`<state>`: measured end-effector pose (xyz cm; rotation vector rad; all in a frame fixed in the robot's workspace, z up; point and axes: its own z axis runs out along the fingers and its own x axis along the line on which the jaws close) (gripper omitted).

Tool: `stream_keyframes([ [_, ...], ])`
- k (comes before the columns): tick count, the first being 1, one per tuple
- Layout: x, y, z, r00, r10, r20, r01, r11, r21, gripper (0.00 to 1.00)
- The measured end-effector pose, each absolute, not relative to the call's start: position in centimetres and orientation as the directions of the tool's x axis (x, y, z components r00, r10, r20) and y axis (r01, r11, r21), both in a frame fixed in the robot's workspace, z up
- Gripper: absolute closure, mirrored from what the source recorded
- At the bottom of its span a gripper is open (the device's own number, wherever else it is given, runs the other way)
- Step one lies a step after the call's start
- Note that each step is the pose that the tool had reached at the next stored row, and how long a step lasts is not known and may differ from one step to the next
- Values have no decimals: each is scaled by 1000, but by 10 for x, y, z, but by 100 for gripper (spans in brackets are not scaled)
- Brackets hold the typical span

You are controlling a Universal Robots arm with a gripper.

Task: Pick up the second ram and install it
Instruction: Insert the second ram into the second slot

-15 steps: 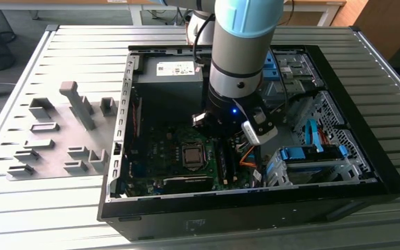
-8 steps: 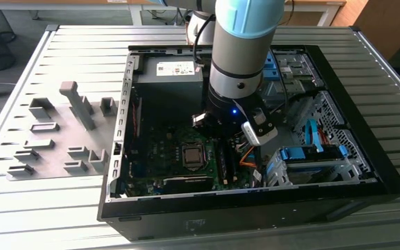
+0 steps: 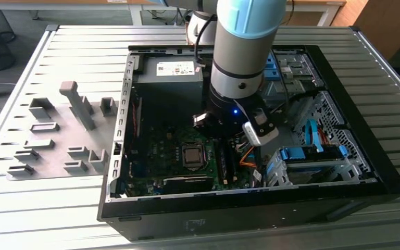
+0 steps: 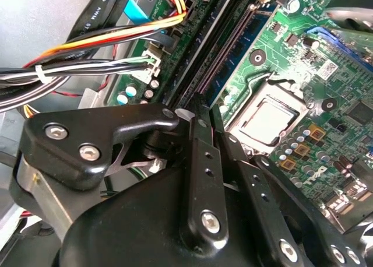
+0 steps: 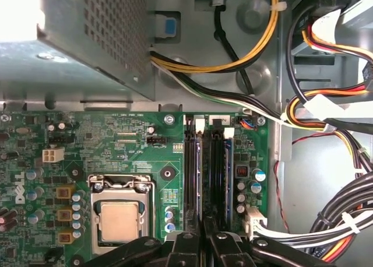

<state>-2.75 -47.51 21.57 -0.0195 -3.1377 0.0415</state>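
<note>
My gripper [image 5: 205, 225] is low inside the open computer case [image 3: 366, 172], right over the long black memory slots [image 5: 217, 168] beside the processor socket [image 5: 119, 217]. Its two black fingers [image 4: 199, 140] are pressed together, and the tips sit around the middle of the slots. A slim dark blue-green ram [image 5: 198, 174] stands on edge in a slot next to the fingertips, also seen as the ram [image 4: 236, 51] in the second wrist view. Whether the tips touch it is hidden. In the exterior view the arm [image 3: 241, 62] reaches straight down over the motherboard [image 3: 158, 156].
Bundled cables [image 5: 344, 220] and a yellow-orange wire loom [image 4: 111, 39] run close beside the slots. The power supply [image 3: 175, 70] fills the case's far end and blue drive bays [image 3: 311, 153] stand at the exterior view's right. Grey holder blocks [image 3: 61, 140] sit on the slatted table.
</note>
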Motion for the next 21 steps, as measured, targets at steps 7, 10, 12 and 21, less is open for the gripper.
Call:
stream_keyframes([
  [7, -26, -475, 214, -1000, 15, 3, 14, 1000, -27, 86],
  [10, -26, -475, 213, -1000, 11, 4, 11, 1000, -27, 86],
  [12, -27, -475, 213, -1000, 10, 3, 10, 1000, -26, 86],
  [21, -27, -475, 212, -1000, 10, 3, 10, 1000, -26, 86],
])
